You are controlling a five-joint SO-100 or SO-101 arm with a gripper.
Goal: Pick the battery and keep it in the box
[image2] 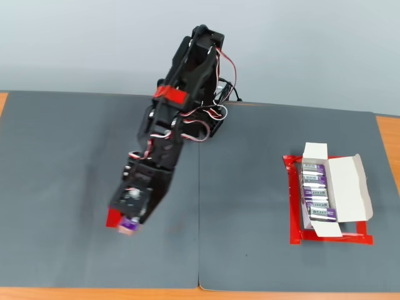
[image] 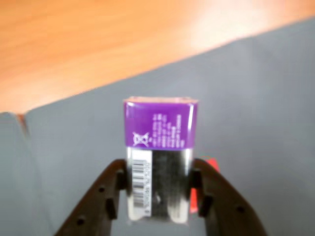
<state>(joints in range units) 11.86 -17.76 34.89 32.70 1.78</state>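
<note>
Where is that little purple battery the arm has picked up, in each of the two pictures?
Wrist view: the small purple rectangular battery with a white label band stands lower centre, clamped between the black jaws.
Fixed view: it peeks out lower left, under the arm's tip.
Shared landmark: the dark grey mat.

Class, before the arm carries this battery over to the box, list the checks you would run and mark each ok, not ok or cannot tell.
1. Battery sits between both fingers of the gripper in the wrist view: ok.
2. Battery lifted clear of the grey mat: cannot tell.
3. Box open, flaps spread, in the fixed view: ok.
4. Free slot in the box beside the four cells: cannot tell.
5. Mat between gripper and box bare: ok.
</note>
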